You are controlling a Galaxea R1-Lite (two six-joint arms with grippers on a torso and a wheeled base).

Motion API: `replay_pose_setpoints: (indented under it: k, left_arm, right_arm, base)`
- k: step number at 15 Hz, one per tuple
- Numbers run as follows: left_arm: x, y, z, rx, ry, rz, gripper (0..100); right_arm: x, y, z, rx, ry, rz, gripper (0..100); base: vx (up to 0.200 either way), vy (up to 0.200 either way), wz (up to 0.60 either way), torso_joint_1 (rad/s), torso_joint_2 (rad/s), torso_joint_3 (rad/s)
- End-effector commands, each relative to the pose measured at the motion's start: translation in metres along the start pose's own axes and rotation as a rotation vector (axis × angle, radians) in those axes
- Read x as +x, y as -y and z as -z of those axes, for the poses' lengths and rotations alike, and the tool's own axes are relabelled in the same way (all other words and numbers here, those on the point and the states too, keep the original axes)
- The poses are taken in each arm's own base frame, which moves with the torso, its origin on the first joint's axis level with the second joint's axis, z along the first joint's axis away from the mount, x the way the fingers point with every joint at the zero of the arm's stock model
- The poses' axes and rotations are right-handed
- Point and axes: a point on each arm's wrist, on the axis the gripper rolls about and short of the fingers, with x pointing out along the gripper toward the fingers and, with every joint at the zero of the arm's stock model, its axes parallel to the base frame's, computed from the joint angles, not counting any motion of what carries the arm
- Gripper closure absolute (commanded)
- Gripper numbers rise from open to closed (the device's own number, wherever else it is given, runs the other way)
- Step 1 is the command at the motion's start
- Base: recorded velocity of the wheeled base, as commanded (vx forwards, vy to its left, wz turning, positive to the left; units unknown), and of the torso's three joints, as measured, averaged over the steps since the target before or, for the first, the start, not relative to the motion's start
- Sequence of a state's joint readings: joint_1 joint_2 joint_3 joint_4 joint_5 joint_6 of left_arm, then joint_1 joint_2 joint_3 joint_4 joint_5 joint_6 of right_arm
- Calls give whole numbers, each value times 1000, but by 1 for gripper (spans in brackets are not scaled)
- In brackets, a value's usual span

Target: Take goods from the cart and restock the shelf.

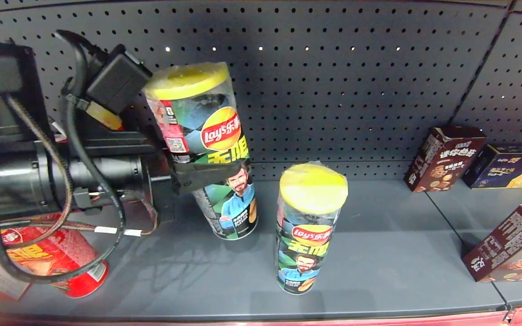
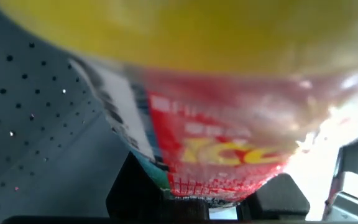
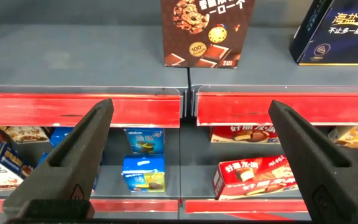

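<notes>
My left gripper (image 1: 202,171) is shut on a chips can (image 1: 206,149) with a yellow lid, gripping it around the middle. The can leans to the left, and its base is low over the grey shelf board (image 1: 379,253) near the pegboard back; I cannot tell whether it touches. In the left wrist view the same chips can (image 2: 216,137) sits close between the dark fingers (image 2: 135,193) of my left gripper (image 2: 207,202). A second, matching can (image 1: 308,226) stands upright to its right, nearer the front. My right gripper (image 3: 191,168) is open with nothing between its fingers, facing a shelf front.
A red can (image 1: 68,262) stands upright at the shelf's left front. Brown boxes (image 1: 442,156) (image 1: 510,242) and a dark blue box (image 1: 510,167) sit at the right. In the right wrist view a brown cookie box (image 3: 207,31) stands above red shelf rails (image 3: 135,106).
</notes>
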State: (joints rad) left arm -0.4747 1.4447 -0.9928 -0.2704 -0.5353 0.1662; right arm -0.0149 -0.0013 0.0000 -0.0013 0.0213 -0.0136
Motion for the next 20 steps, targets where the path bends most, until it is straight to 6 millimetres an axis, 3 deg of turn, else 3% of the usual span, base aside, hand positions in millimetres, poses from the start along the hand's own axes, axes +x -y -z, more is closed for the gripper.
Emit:
replay_pose_setpoints:
  k: [1, 9, 12, 20]
  left_arm:
    - [23, -22, 7, -3, -49, -10, 100]
    - [82, -70, 11, 62, -99, 71, 100]
    - [92, -82, 13, 98, -78, 118, 100]
    - [109, -91, 16, 150, -94, 205, 100]
  right_arm:
    - [0, 0, 0, 0, -1, 0, 0]
    - [0, 0, 0, 0, -1, 0, 0]
    - [0, 0, 0, 0, -1, -1, 0]
    - [0, 0, 0, 0, -1, 0, 0]
  base:
    - [0, 0, 0, 0, 0, 0]
    - [0, 0, 0, 0, 0, 0]
    - [0, 0, 0, 0, 0, 0]
    - [0, 0, 0, 0, 0, 0]
